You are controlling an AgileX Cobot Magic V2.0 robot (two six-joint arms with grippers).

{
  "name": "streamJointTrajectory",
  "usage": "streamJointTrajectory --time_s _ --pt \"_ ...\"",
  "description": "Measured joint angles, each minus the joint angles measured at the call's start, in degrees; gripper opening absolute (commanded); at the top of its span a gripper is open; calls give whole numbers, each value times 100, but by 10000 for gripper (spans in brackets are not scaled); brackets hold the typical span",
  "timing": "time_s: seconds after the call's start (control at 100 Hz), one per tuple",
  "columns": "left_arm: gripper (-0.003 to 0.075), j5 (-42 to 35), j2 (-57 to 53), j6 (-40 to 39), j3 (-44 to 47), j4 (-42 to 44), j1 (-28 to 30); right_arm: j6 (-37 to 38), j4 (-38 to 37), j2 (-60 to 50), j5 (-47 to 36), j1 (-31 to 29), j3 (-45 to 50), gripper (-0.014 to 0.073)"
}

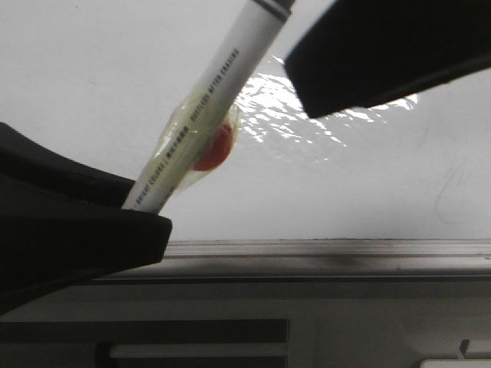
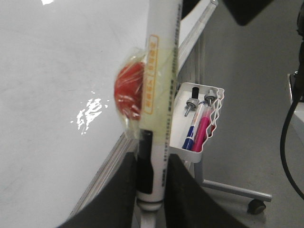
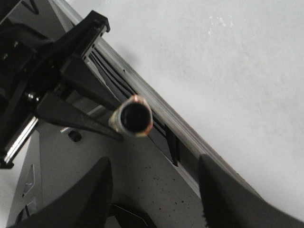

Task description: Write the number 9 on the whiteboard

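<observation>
Glossy whiteboard (image 1: 92,69) upright, glare patch mid-surface; grey rail below.

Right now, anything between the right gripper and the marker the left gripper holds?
Nothing. In the right wrist view the open right gripper faces the marker end-on, only background behind. The left gripper clamps its base.
</observation>
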Motion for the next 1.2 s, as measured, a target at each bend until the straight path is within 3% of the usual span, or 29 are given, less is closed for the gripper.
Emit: streamJointTrajectory --time_s 0.13,0.32,0.66,0.73,0.84,0.9,1.2 --pt "-20 1 0 23 0 120 0 -4 172 386 -8 27 -323 341" --pt "-20 -12 0 36 0 174 0 -4 438 726 -22 27 -530 238" --pt "-15 -35 0 61 0 196 0 6 907 931 -109 27 -567 -49" --pt "42 -35 0 63 0 196 0 6 947 931 -109 27 -566 -69" --pt "244 -51 0 63 0 207 0 6 968 931 -109 27 -566 -69" --pt "300 -124 0 63 0 207 0 6 928 931 -99 27 -566 -69" --pt "309 103 -316 63 0 -604 0 6 734 785 175 -104 -609 -57"
